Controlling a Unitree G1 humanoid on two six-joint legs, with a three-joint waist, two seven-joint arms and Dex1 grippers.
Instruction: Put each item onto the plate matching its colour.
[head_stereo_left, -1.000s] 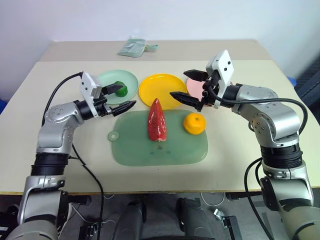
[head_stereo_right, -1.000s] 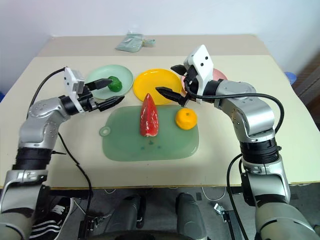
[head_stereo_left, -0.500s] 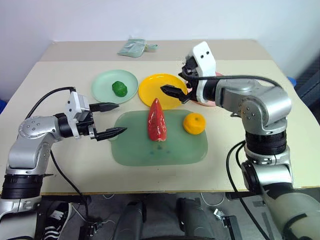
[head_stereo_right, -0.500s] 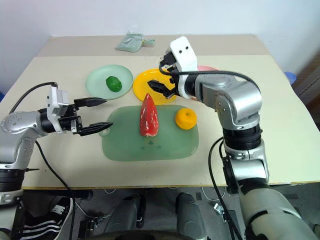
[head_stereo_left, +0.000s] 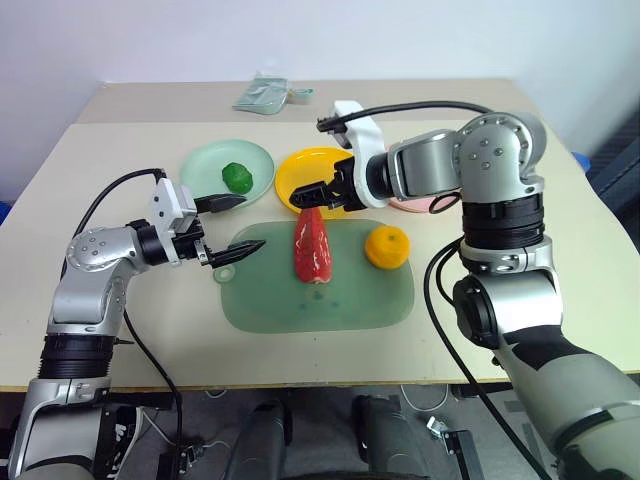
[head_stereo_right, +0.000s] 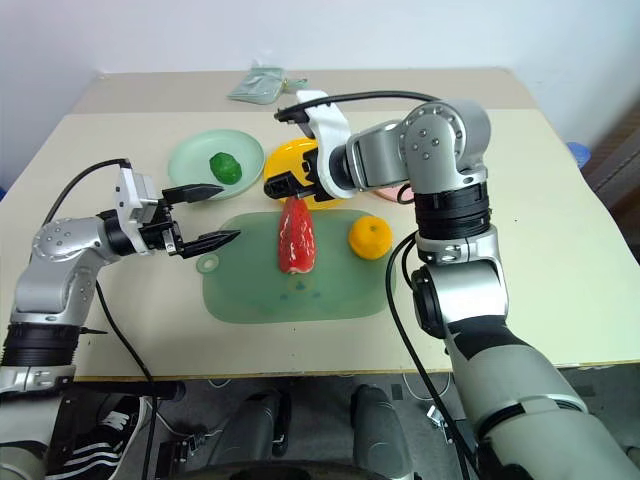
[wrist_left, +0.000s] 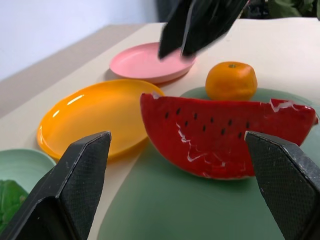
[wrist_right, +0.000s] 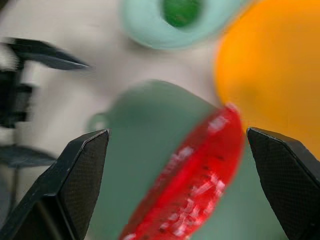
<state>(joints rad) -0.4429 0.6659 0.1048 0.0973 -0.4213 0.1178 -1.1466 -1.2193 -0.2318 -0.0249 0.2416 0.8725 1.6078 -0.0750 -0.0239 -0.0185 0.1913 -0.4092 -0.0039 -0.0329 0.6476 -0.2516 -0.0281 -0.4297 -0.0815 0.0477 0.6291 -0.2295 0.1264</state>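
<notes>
1. Beige table (head_stereo_left: 120, 330) against a pale wall; a large pale green mat (head_stereo_left: 318, 300) lies at its centre, and a small greenish packet (head_stereo_left: 262, 94) sits at the far edge.
2. Three plates stand in a row beyond the mat: mint green plate (head_stereo_left: 205, 165) on the left, yellow plate (head_stereo_left: 300, 165) in the middle, pink plate (head_stereo_left: 418, 205) on the right, the last mostly hidden behind the right arm.
3. Dark green leafy lump (head_stereo_left: 237, 177) lies on the mint green plate, right of its centre.
4. Red wedge (head_stereo_left: 312, 247) with dark seed specks lies on the mat, its pointed end toward the yellow plate and close to that plate's near rim.
5. Orange fruit (head_stereo_left: 387, 246) sits on the mat just right of the wedge, apart from it.
6. Left gripper (head_stereo_left: 232, 225): fingers spread wide, nothing between them. It hovers at the mat's left end, pointing toward the wedge; one finger is over the table near the green plate, the other over the mat's corner.
7. Right gripper (head_stereo_left: 310, 196): fingers wide apart, empty. It points down and leftward over the near rim of the yellow plate, just above the wedge's pointed end; contact with the wedge cannot be told.
</notes>
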